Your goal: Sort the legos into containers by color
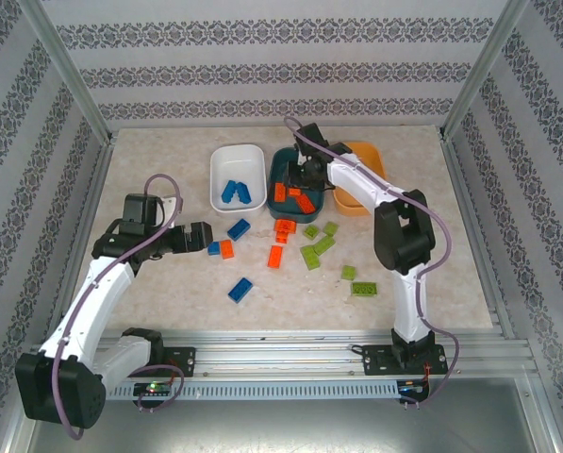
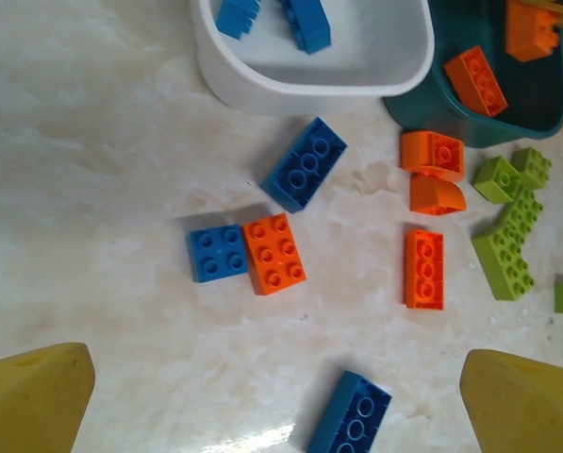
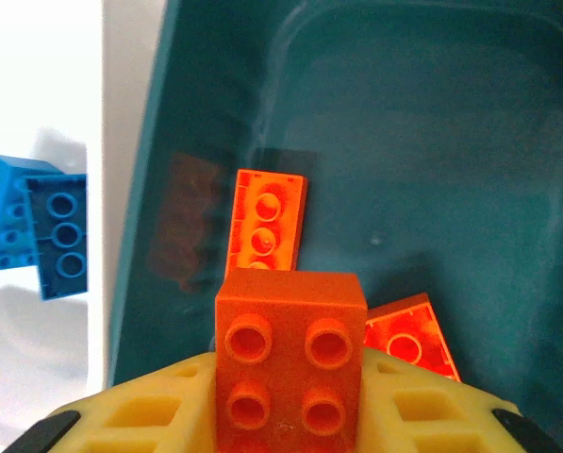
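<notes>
Pinching a presumably light, rigid orange brick [image 3: 290, 354] by its slick sides, my right pincer [image 1: 306, 176] hangs over the teal tray [image 3: 451, 113]; left pincer [image 2: 281, 396] wide.

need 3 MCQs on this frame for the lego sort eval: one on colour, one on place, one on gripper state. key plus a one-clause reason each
1. What colour are the bricks in the white tray?
A) blue
B) lime green
C) orange-red

2. What is the right gripper over?
A) white tray
B) dark teal tray
C) bare table

3. How is the left gripper?
A) shut on a blue brick
B) shut on a green brick
C) open, holding nothing

Key:
1 A, both bricks lying in it are blue.
2 B, its wrist view looks down past the orange brick it grips into that tray.
3 C, its jaws stand wide apart with nothing between them.
</notes>
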Available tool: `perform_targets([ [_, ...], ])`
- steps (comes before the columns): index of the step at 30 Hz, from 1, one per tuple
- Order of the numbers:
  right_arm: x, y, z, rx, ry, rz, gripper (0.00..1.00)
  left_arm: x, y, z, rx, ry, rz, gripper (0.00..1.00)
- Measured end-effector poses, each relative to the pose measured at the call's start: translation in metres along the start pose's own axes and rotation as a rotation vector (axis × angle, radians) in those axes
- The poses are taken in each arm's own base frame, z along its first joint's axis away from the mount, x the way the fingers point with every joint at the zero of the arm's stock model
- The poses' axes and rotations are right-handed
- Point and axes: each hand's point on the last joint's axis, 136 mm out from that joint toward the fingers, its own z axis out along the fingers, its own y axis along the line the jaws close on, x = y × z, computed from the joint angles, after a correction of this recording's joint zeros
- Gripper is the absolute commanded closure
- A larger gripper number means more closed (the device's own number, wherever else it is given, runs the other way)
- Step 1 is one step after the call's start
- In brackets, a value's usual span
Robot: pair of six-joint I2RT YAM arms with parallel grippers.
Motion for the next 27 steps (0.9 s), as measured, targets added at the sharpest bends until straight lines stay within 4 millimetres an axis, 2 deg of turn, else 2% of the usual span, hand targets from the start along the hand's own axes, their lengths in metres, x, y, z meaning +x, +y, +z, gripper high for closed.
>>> perform_targets([
  [5,0.010,-0.007,0.018,0.017,0.044,0.004,0.66,0.011,-0.007,0.017,0.051,0.085,-0.010,0.00],
  [10,0.012,-0.007,0.019,0.017,0.055,0.005,0.62,0.022,-0.010,0.032,0.075,0.160,-0.019,0.00],
  [15,0.012,-0.007,0.019,0.017,0.056,0.005,0.56,0.024,-0.011,0.033,0.082,0.170,-0.021,0.00],
  [27,0.012,-0.007,0.019,0.016,0.054,0.006,0.54,0.024,-0.011,0.033,0.083,0.171,-0.020,0.00],
])
